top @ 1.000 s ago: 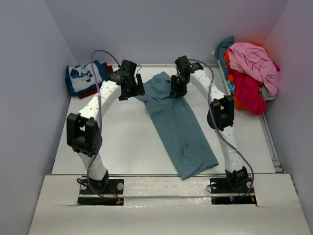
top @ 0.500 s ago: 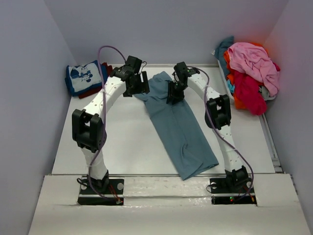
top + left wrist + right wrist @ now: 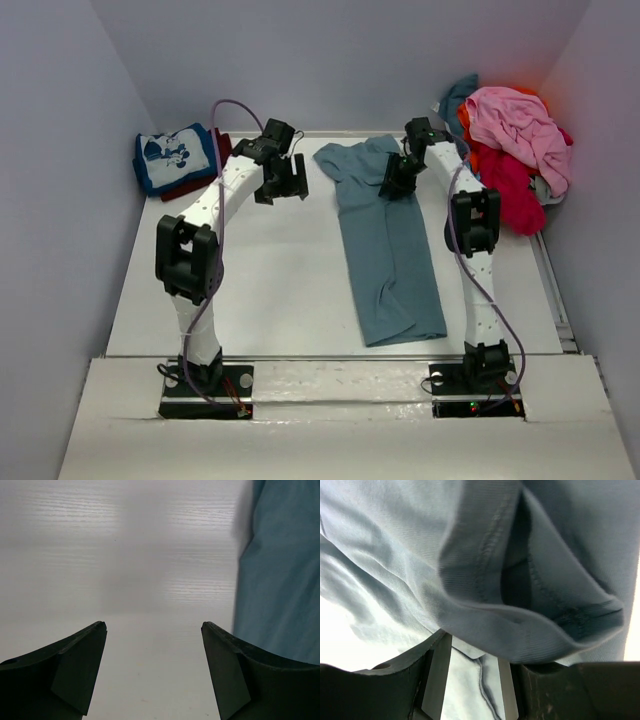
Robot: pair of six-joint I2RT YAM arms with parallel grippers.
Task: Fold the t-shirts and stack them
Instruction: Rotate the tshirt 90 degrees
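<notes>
Right gripper point(image 3: 472, 647) is part open, low against the upper part of the slate-blue t-shirt point(image 3: 385, 250), in from the corner. My wrist view there is nearly all cloth and the fingertips show, standing apart. The shirt lies lengthwise on the table point(image 3: 260, 270). Left gripper point(image 3: 153, 625) hangs spread wide, holding nothing, just left of it. At far left the cartoon-print tee point(image 3: 172, 157) hides most of a dark red tee point(image 3: 183, 192). The heap of tees point(image 3: 515, 130) at far right is too tangled to count.

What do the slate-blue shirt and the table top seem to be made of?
Slate-blue shirt: soft knit cloth, probably cotton jersey, matte; the fine ribbed texture, stitched hem and limp folds suggest this. Table top: white board with faint wood-grain lines and a slight sheen, likely laminate or painted wood.
</notes>
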